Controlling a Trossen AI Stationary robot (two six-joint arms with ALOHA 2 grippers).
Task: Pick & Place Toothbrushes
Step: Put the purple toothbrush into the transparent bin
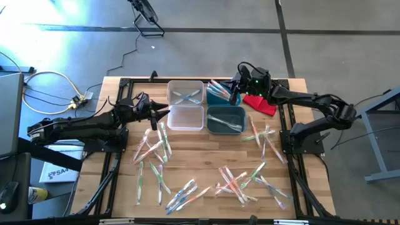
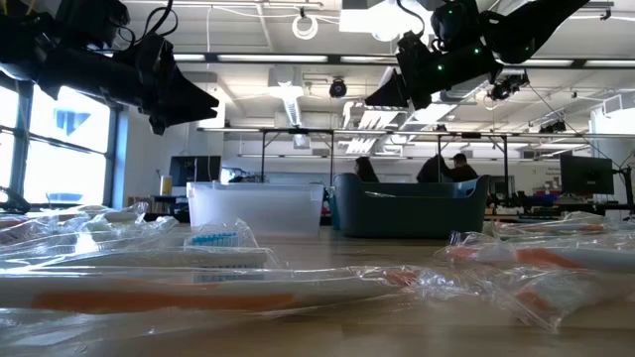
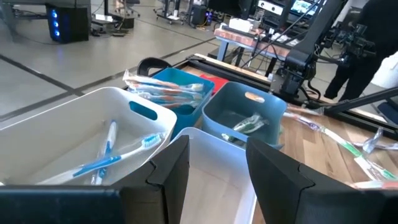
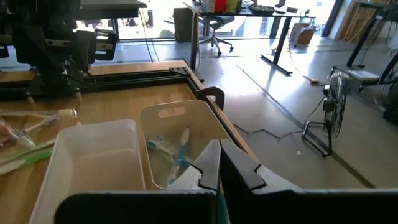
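Two pincers – left pincer (image 1: 164, 110) apart, empty, right pincer (image 1: 234, 95) closed

Four small plastic bins stood in a two-by-two block at the far middle of the wooden table (image 1: 206, 145): a clear bin (image 1: 185, 92) behind a white empty bin (image 1: 185, 117), and to their right a teal bin (image 1: 219, 95) behind another teal bin (image 1: 226, 119). Wrapped toothbrushes (image 1: 234, 181) lay scattered nearer the front, some inside three bins. A red cloth-like piece (image 1: 260, 103) lay right of the block. The left gripper (image 1: 161, 110) hung just left of the white bin, the right gripper (image 1: 234, 94) over the far teal bin.
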